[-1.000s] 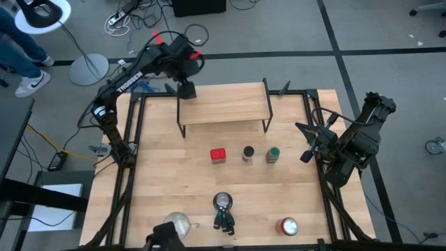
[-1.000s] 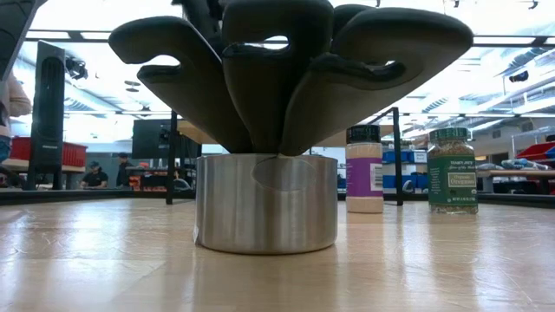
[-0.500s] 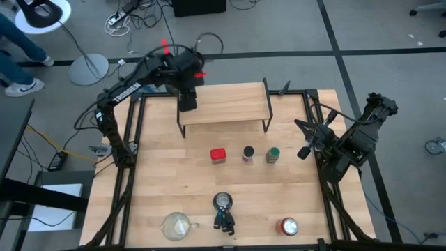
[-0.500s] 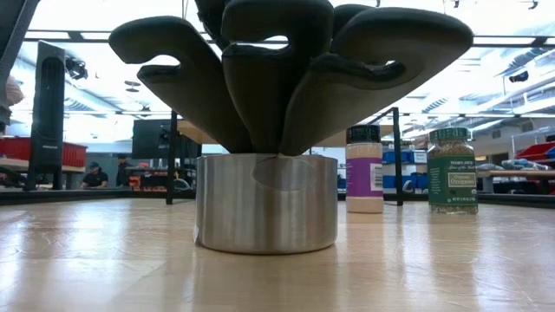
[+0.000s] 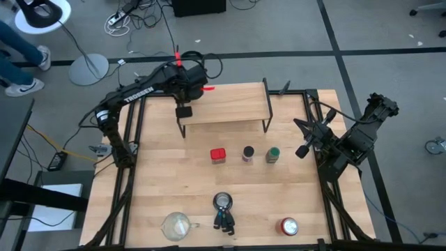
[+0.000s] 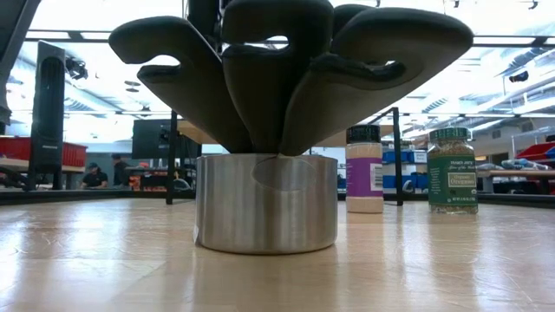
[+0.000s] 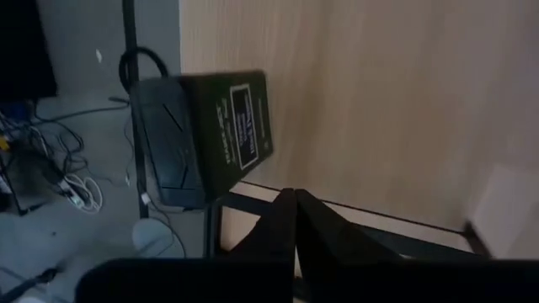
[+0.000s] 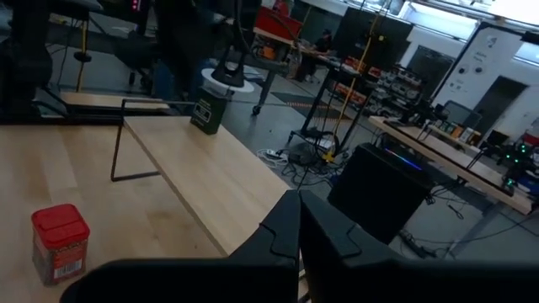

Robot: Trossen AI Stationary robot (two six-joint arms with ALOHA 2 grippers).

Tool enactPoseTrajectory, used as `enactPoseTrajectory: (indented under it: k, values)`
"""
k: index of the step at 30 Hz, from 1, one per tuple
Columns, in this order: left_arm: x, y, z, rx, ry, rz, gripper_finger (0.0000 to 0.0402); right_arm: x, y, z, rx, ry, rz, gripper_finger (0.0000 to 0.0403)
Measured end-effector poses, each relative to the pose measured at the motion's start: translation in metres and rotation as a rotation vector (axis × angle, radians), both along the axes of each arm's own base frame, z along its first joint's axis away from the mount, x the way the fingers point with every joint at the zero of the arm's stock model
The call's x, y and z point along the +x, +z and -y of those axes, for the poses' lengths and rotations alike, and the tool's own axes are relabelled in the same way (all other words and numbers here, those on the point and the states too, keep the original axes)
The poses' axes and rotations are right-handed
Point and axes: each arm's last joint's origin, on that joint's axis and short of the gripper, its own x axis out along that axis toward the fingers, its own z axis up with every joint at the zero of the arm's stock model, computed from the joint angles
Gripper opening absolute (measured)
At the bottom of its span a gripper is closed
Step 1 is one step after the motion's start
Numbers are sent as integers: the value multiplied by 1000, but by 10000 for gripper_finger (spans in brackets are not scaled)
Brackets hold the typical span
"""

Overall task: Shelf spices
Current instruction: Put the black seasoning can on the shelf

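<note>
The dark olive square tin [image 7: 202, 139] stands at the far left corner of the shelf [image 5: 226, 103]. It also shows in the right wrist view [image 8: 209, 112]; my left arm hides it in the high view. My left gripper [image 5: 185, 111] is shut and empty over the shelf's left end [image 7: 379, 101], beside the tin and apart from it. The red tin [image 5: 218, 155], the purple-labelled jar [image 5: 248, 153] and the green jar [image 5: 272, 154] stand in a row on the table in front of the shelf. My right gripper [image 5: 301, 139] is shut and empty at the table's right side.
A metal cup holding dark utensils [image 5: 223, 203] stands near the table's front edge and fills the low view [image 6: 265, 204]. A clear glass cup [image 5: 176, 224] is at the front left. A round silver-topped red can [image 5: 289, 226] is at the front right. People are in the room behind.
My left gripper has gone from the shelf's far left corner toward the table's near edge, along the shelf's left end. Its forearm has swung toward the table's right over that corner.
</note>
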Motion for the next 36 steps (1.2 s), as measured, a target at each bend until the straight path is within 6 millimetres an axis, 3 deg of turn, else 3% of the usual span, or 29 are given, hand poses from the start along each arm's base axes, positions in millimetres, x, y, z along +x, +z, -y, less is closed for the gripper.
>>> enactPoseTrajectory:
  k: [8,36]
  values:
    - [-4,-18,-18,0,51,3,3,6,2,-6,-14,22,-29,7]
    - [-13,-17,-38,-5,109,47,1,10,5,-10,-36,36,-42,7]
